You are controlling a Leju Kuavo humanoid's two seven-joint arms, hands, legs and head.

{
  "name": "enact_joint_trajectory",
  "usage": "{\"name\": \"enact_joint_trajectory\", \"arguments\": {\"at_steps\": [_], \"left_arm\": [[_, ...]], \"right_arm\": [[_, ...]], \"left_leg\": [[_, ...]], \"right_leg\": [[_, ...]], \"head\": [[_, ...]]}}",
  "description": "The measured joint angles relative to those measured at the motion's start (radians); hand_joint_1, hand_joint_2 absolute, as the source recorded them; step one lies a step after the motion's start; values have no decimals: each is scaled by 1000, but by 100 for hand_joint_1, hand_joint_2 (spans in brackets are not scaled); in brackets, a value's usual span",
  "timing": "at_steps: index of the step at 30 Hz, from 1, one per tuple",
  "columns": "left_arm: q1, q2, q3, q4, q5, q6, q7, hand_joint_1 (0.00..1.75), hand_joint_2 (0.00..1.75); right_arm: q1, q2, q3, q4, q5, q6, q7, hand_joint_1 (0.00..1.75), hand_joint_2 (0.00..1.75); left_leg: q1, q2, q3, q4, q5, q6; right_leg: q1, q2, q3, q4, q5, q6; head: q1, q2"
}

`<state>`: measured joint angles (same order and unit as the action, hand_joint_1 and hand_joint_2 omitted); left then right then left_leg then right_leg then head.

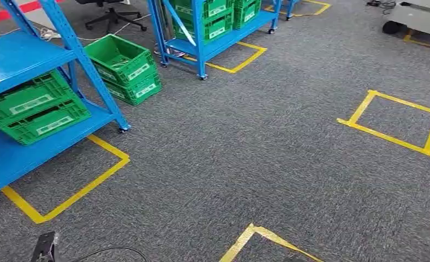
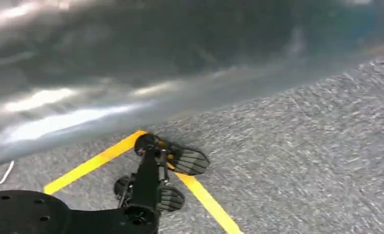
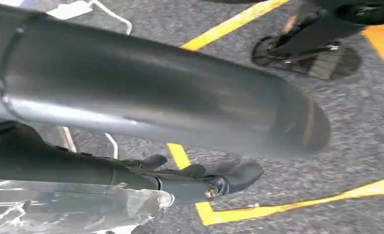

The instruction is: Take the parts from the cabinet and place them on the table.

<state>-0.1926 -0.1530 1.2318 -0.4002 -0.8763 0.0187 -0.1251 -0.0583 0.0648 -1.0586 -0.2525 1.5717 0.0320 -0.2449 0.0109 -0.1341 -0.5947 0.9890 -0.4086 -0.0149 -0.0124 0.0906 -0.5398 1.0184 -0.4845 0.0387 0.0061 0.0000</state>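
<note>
The blue cabinet [image 1: 22, 54] stands at the left of the head view, with green crates [image 1: 35, 106] on its lower shelf. My right hand [image 3: 146, 97] hangs over the carpet: a thick grey thumb crosses the right wrist view and dark fingers [image 3: 229, 178] stretch out beside it. The shiny piece close against those fingers is part of the hand, which is open and holds no bag. My left hand [image 2: 107, 73] is a blurred grey mass near the camera, and its fingers cannot be made out.
Two stacked green crates [image 1: 126, 68] sit on the carpet beside the cabinet. A second blue rack [image 1: 213, 33] with crates stands further back. Yellow tape squares [image 1: 393, 123] mark the grey carpet. A black office chair [image 1: 112, 13] and a white machine [image 1: 417, 16] are at the far edge.
</note>
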Motion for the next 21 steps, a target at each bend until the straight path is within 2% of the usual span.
{"name": "enact_joint_trajectory", "arguments": {"at_steps": [1, 2, 3, 4, 5, 7, 8, 9, 10, 11, 12, 13, 14, 15, 16, 17, 18, 19, 20, 21], "left_arm": [[1, 4, 0, 0, -1, -3, -1, 0, 0], [1, 5, -1, 0, -3, -6, -2, 0, 0], [1, 6, -4, 0, -5, -10, -4, 0, 0], [-6, 8, -11, 0, -6, -11, -5, 0, 0], [-14, 11, -18, 0, -8, -12, -6, 0, 0], [-21, 11, -27, 1, -15, -14, -9, 0, 0], [-19, 11, -29, 1, -15, -11, -10, 0, 0], [-15, 10, -32, 1, -15, -9, -11, 0, 0], [-15, 9, -37, 1, -15, -8, -12, 0, 0], [-15, 8, -41, 1, -15, -7, -13, 0, 0], [-17, 6, -46, 1, -15, -7, -14, 0, 0], [-20, 3, -50, 1, -16, -8, -14, 0, 0], [-22, 0, -52, 1, -18, -9, -15, 0, 0], [-18, -1, -55, 1, -19, -11, -15, 0, 0], [-14, -2, -58, 1, -21, -11, -16, 0, 0], [-12, -3, -61, 1, -23, -14, -16, 0, 0], [-10, -3, -67, 1, -24, -15, -17, 0, 0], [-12, -5, -72, 1, -24, -17, -18, 0, 0], [-16, -6, -74, 1, -24, -17, -19, 0, 0], [-19, -5, -75, 1, -24, -17, -20, 0, 0]], "right_arm": [[0, 0, 4, 0, 0, 0, 0, 0, 0], [0, 0, 7, 0, 0, 0, -1, 0, 0], [-2, -1, 11, 0, 0, 0, -1, 0, 0], [-1, -2, 14, 0, 0, 0, -2, 0, 0], [2, -3, 15, 0, 0, 0, -1, 0, 0], [5, -4, 15, 0, -1, -3, 1, 0, 0], [4, -4, 15, 0, -2, -3, 2, 0, 0], [4, -4, 15, 0, -6, -3, 3, 0, 0], [4, -4, 15, 0, -9, -3, 5, 0, 0], [4, -4, 15, 0, -11, -3, 6, 0, 0], [4, -4, 15, 0, -17, -3, 8, 0, 0], [4, -5, 15, 0, -19, -2, 10, 0, 0], [2, -6, 15, 0, -21, -2, 12, 0, 0], [-1, -6, 15, 0, -23, -2, 12, 0, 0], [-3, -6, 15, 0, -24, -1, 12, 0, 0], [-5, -6, 15, 0, -26, 0, 13, 0, 0], [-7, -6, 15, 0, -27, 0, 15, 0, 0], [-8, -6, 15, 0, -30, 0, 15, 0, 0], [-8, -6, 15, 1, -31, 0, 15, 0, 0], [-6, -6, 15, 1, -32, 0, 15, 0, 0]], "left_leg": [[4, -12, -1, -5, 6, -9], [4, -25, -4, -6, 9, -16], [-1, 36, -12, 9, -6, -16], [-3, 83, -35, 54, -38, -19], [-3, 107, -73, 131, -78, -22], [-2, 122, -148, 287, -137, -25], [-2, 123, -162, 314, -136, -26], [-2, 124, -150, 295, -111, -25], [-2, 127, -118, 232, -70, -24], [-4, 144, -69, 141, -25, -20], [-7, 182, -22, 56, 8, -15], [-16, 221, 3, 16, -6, -15], [-15, 208, 5, 6, -15, 1], [-15, 198, 6, 1, -18, 5], [-14, 189, 5, 0, -22, 11], [-10, 177, 16, 1, -25, 18], [-7, 171, 28, -2, -27, 25], [-6, 169, 36, -2, -33, 33], [-6, 161, 40, -2, -38, 39], [-6, 153, 43, -2, -44, 42]], "right_leg": [[3, -12, 0, 0, 3, -6], [-1, -26, 2, -9, 9, -15], [-2, -42, 6, -15, 14, -23], [0, -55, 7, -19, 14, -31], [3, -71, 6, -19, 13, -33], [6, -104, 7, -19, 8, -38], [7, -117, 9, -19, 6, -38], [7, -129, 13, -19, 3, -36], [6, -142, 18, -19, -1, -34], [6, -156, 26, -19, -7, -30], [7, -166, 34, -19, -13, -24], [15, -174, 27, -17, -24, -16], [19, -184, 32, -17, -32, -10], [21, -194, 41, -26, -36, -6], [19, -197, 62, -16, -28, 2], [17, -198, 69, -19, -34, 9], [13, -177, 63, -11, -44, 14], [10, -136, 45, 31, -61, 17], [8, -111, -3, 109, -86, 19], [7, -100, -59, 193, -115, 22]], "head": [[0, 0], [-1, 0], [-3, 0], [-11, 0], [-10, 0], [-10, 0], [-11, 0], [-11, 0], [-11, 0], [-11, 0], [-11, 0], [-12, 0], [-10, 0], [-7, 0], [-8, 0], [-7, 0], [-5, 0], [-5, 0], [-1, 0], [1, 0]]}}
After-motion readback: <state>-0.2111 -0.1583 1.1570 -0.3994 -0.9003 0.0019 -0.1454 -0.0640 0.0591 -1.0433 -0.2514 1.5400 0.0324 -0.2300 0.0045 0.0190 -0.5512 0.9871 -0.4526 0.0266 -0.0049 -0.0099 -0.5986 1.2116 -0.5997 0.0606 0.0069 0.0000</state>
